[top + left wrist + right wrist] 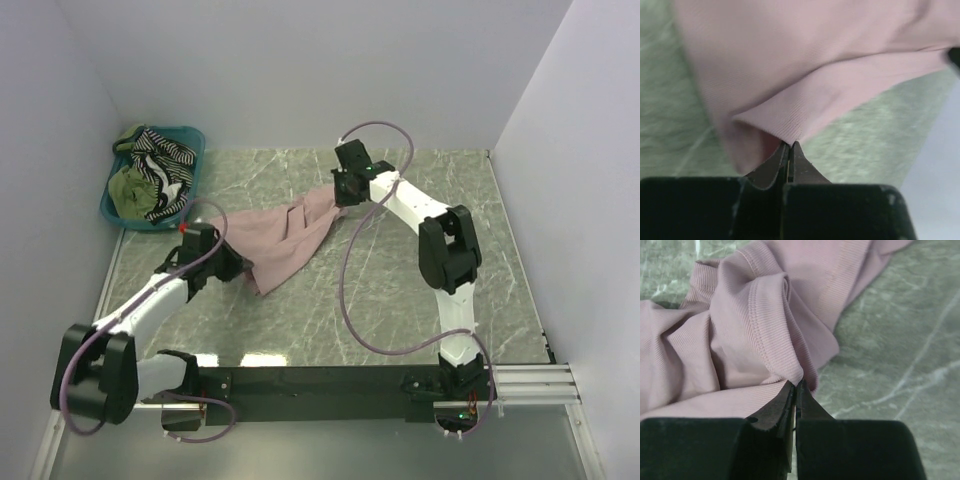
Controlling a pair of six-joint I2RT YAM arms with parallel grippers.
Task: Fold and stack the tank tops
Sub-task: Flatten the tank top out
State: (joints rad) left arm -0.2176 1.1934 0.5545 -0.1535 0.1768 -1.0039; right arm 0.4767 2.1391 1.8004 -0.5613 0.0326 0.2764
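Pink ribbed cloth, the dusty pink tank top [290, 232], lies crumpled at the centre of the marbled table [330, 310], strung between both arms. The left gripper [790, 146] has its jaws pressed together on a fold at the garment's near-left edge. The right gripper [796, 384] is likewise clamped on a hemmed edge at the far-right end.

The step in hand appears to be spreading the top flat before folding. To do it well, the grippers should draw apart evenly, keeping the cloth low over the table so that it settles without new creases. Each pinch holds only a thin lip of fabric, so slip is the risk.

Only the top view shows the teal basket [192, 135] at far left, holding the olive green top [130, 190] and the striped top [165, 155], well apart from the pink one. The wrist views show the pinches most closely. The right wrist view reveals ribbing, stitched binding and bunched folds. The left wrist view is blurred, though cloth plainly enters the closed tips.
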